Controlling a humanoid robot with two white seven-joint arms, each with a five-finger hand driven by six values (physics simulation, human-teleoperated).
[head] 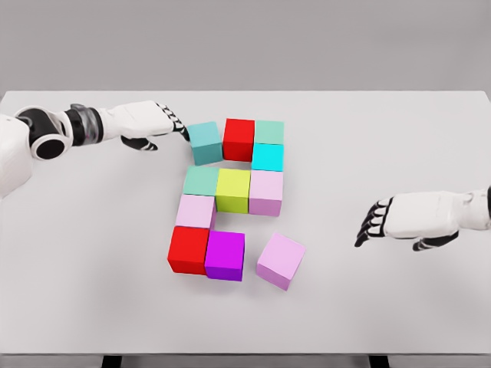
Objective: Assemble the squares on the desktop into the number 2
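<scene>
At the far left the left hand reaches in over the white table, fingers extended together, fingertips seemingly touching the teal cube, which sits slightly askew beside the red cube. The other cubes form rows below: green, yellow-green, pale pink, then lower red and magenta. A lilac cube lies tilted, just apart. At the right, the right hand hovers, fingers loosely spread, holding nothing.
</scene>
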